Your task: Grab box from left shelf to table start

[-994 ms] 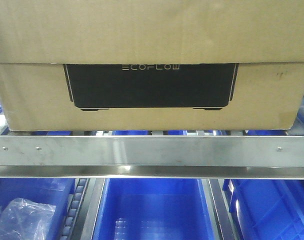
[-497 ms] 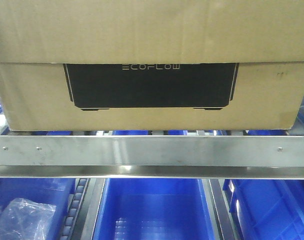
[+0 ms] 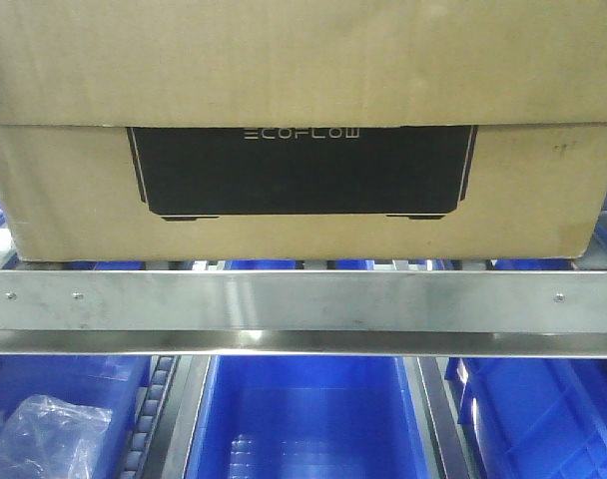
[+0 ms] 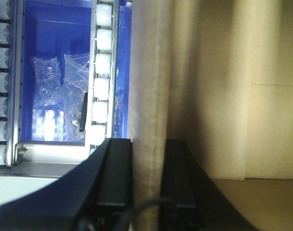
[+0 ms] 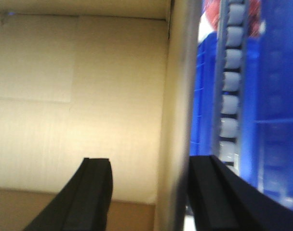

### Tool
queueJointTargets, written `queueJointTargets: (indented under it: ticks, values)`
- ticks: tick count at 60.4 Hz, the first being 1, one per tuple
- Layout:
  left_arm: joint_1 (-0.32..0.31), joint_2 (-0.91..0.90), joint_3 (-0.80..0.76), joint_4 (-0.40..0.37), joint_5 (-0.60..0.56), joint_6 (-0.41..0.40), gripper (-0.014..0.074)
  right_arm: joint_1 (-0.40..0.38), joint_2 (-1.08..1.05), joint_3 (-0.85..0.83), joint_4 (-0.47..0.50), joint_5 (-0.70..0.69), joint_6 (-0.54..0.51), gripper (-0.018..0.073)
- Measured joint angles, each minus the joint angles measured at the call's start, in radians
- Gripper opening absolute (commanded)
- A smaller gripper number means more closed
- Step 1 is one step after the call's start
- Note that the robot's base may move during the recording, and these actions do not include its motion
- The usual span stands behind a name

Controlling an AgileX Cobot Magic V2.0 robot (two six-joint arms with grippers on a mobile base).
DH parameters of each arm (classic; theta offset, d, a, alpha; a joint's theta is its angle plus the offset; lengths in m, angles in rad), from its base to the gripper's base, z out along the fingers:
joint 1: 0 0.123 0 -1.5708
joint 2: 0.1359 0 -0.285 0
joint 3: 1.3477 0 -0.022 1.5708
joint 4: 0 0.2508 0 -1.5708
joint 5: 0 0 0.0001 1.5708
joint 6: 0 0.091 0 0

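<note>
Cardboard box (image 3: pixel 303 70) behind left shelf (image 3: pixel 303 301) rail; left tool (image 4: pixel 147 149) pinches wall, right tool (image 5: pixel 149 163) spread; blue bins (image 3: pixel 303 419) below.

Only one word can be read. It says "ECOFLOW", in thin pale letters. It stands on the black panel (image 3: pixel 302 175) printed on the front of the brown cardboard box (image 3: pixel 303 60). The word sits at the very top of the black panel, in the middle, just under the long fold line of the box. To the right of the black panel there is a tiny dark mark (image 3: pixel 560 148) on the cardboard, too small to read. The two wrist views show no letters or numbers.
</note>
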Motion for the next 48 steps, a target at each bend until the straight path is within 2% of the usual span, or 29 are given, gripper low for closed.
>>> queueJointTargets:
  ticks: [48]
  values:
    - [0.0,0.0,0.0,0.0,0.0,0.0,-0.0085,-0.039,0.025,-0.035,0.001,0.051,-0.013,0.0456]
